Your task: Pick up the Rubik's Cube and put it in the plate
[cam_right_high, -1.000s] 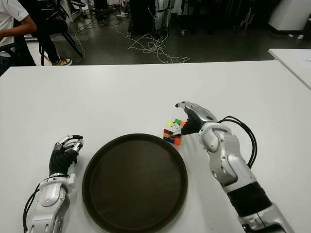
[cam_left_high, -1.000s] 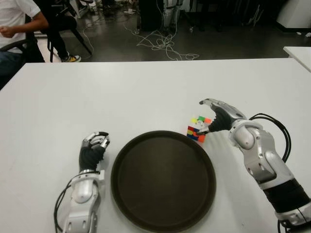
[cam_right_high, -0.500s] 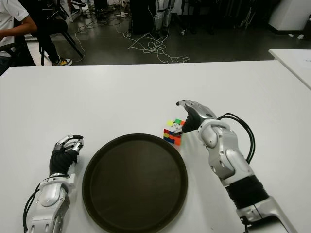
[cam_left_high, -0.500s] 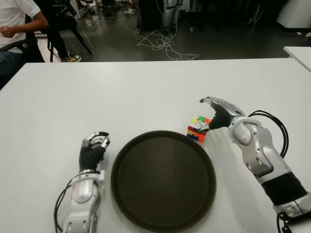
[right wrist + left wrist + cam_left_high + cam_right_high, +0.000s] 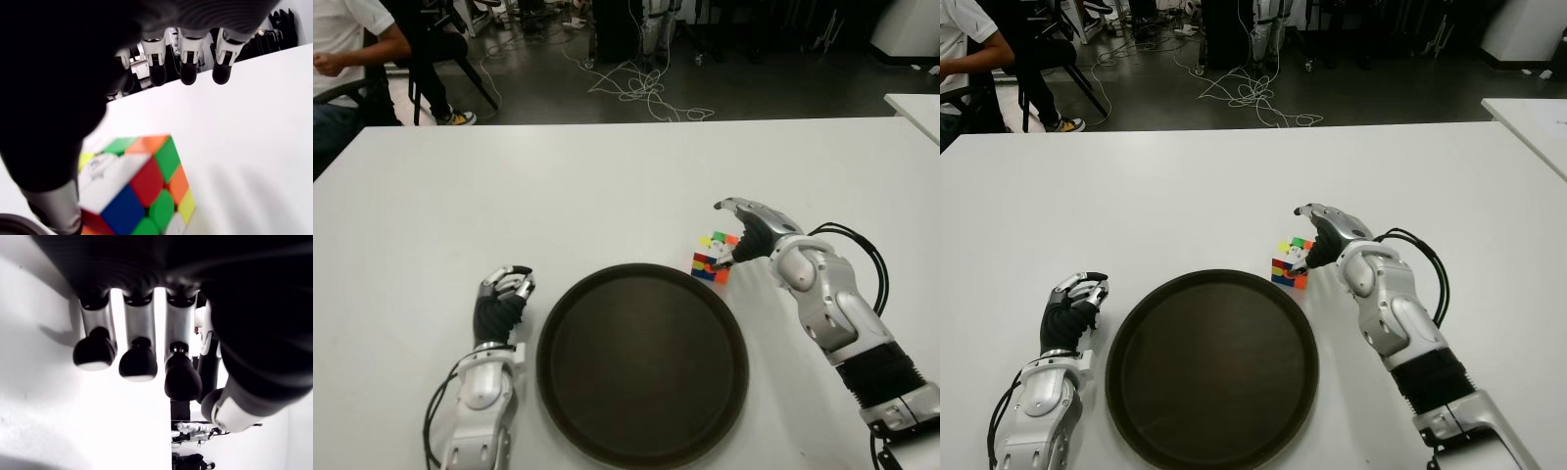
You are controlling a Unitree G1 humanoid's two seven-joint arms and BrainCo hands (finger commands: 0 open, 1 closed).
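Note:
The Rubik's Cube [image 5: 713, 258] stands on the white table, just beyond the far right rim of the round dark plate [image 5: 641, 364]. My right hand [image 5: 732, 227] is at the cube's right side. Its thumb touches the cube's near right face and its fingers [image 5: 188, 58] stretch out above the cube without closing on it. In the right wrist view the cube [image 5: 139, 186] fills the space under the palm. My left hand [image 5: 504, 290] shows left of the plate with its fingers [image 5: 138, 363] curled, holding nothing.
The table's far edge [image 5: 636, 121] borders a floor with tangled cables [image 5: 641, 88]. A seated person [image 5: 347, 49] is at the far left. Another white table corner [image 5: 915, 103] shows at the far right.
My right forearm has drawn in a little and the hand has settled closer against the cube, which shifted very slightly. The left hand has not moved.

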